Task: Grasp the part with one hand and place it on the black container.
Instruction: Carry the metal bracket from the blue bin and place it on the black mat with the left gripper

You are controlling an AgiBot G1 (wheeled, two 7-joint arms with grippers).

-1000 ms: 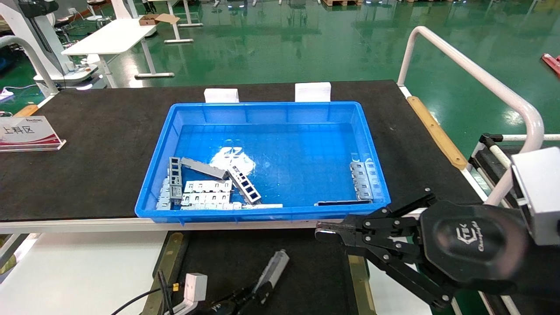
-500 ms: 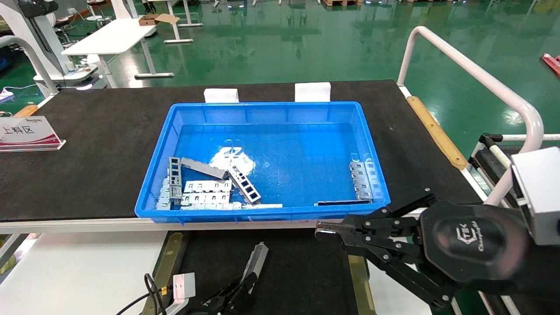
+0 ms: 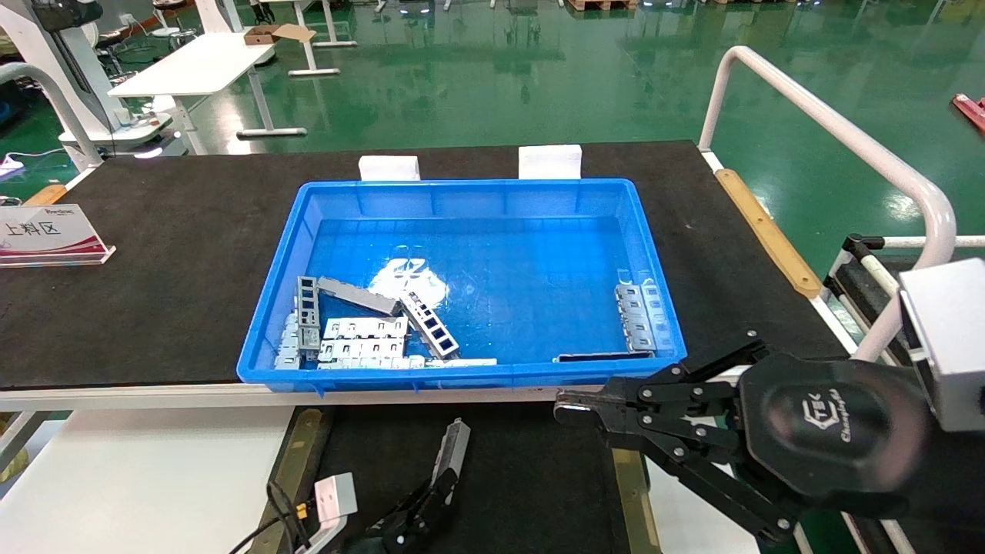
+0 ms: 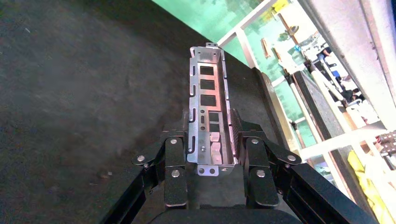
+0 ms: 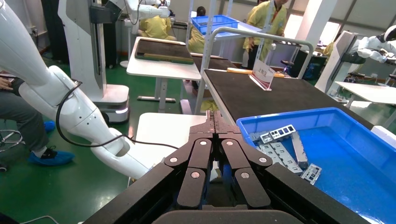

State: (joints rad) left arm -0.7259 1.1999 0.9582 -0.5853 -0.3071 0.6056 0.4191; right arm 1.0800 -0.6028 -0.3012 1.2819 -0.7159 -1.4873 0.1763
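My left gripper (image 3: pixel 435 492) is at the bottom of the head view, shut on one end of the part (image 3: pixel 452 448), a slim grey channel bracket with rectangular cutouts. The part points away from me over the black container (image 3: pixel 539 477), which has brass strips (image 3: pixel 295 454) along its sides. In the left wrist view the fingers (image 4: pixel 175 154) clamp the part's (image 4: pixel 208 100) side walls, with the gripper (image 4: pixel 211 140) low over the black surface (image 4: pixel 79 93). I cannot tell whether the part touches it. My right gripper (image 3: pixel 565 408) is shut and empty over the container's right side.
The blue bin (image 3: pixel 462 187) stands beyond the container on the black mat and holds several more metal parts (image 3: pixel 362 327) at its front left and front right corners. A sign (image 3: pixel 46 231) stands far left. A white rail (image 3: pixel 846 138) runs along the right.
My left gripper has carried the part to the left over the container, and the part now points more straight ahead. The right arm has not moved.
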